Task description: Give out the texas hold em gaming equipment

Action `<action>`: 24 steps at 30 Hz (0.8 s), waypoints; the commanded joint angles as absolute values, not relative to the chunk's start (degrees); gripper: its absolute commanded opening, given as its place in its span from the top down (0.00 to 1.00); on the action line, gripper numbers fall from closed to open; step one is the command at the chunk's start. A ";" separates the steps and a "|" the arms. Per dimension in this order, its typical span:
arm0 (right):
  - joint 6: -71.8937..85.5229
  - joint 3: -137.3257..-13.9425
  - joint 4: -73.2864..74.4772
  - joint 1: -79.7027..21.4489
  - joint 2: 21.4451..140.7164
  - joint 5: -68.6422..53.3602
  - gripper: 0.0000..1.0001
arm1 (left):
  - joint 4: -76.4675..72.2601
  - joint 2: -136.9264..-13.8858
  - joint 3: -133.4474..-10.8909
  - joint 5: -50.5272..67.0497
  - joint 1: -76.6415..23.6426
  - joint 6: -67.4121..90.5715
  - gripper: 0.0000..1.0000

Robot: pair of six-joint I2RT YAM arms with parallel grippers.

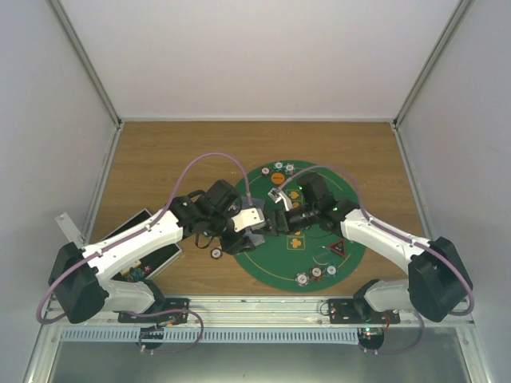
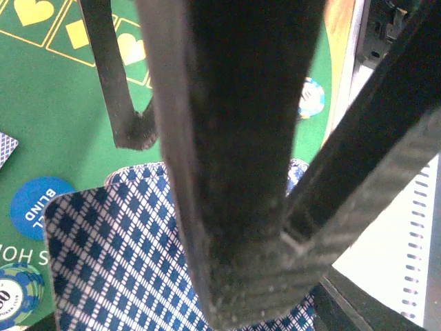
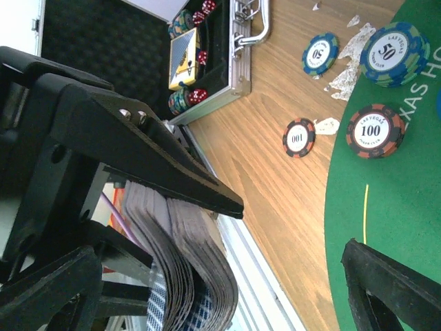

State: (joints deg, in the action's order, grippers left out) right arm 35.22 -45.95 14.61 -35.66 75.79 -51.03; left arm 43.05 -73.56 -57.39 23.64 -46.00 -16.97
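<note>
A: Left claw first. What is it doing?

B: The left gripper (image 2: 272, 276) is clamping tight on a deck of playing cards (image 2: 117, 276) with blue-and-white checked backs. In the right wrist view the stack is showing edge-on, fanning a little between the jaws.

A: Where is that deck hanging?

B: Over the left part of the green mat (image 1: 351, 231). It is not touching the felt. A single card (image 2: 3, 146) is lying on the mat off to one side, only its corner showing.

A: Right claw?

B: The right gripper (image 1: 281, 214) is standing wide and holding nothing. One finger (image 3: 386, 283) is showing over the mat, well apart from the deck.

A: And the rest of the kit?

B: Poker chips (image 3: 374, 129): a hundred and a fifty are sitting at the mat's rim, and another fifty and another hundred are lying on the bare table (image 3: 275, 207) just off it. A blue disc (image 2: 41, 207) reading BLIND is lying on the mat just beside the deck. The orange disc (image 1: 278, 179) is sitting near the far rim, and the triangle marker (image 1: 337, 250) on the near right side. The black case (image 3: 238, 79) is lying open on the table, holding red dice (image 3: 196, 95) and more chips.
</note>
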 commanded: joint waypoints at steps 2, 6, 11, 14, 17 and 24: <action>35.04 -45.73 11.25 -37.43 78.10 -50.26 0.06 | 39.73 -74.10 -57.05 25.72 -46.67 -16.61 0.46; 33.79 -47.39 11.75 -38.14 80.42 -49.91 0.10 | 39.67 -74.61 -57.13 25.38 -46.83 -16.62 0.46; 31.90 -49.15 15.09 -38.23 82.42 -47.90 0.17 | 39.91 -74.65 -57.17 24.61 -46.85 -16.71 0.46; 31.10 -49.28 16.79 -38.15 81.78 -46.61 0.21 | 40.02 -74.77 -57.22 24.27 -46.85 -16.70 0.46; 31.23 -48.76 17.64 -37.99 80.62 -45.96 0.26 | 40.08 -74.58 -57.06 23.70 -46.85 -16.81 0.46; 31.94 -46.52 19.04 -36.38 76.89 -45.29 0.33 | 39.68 -74.26 -56.69 23.66 -46.85 -16.92 0.47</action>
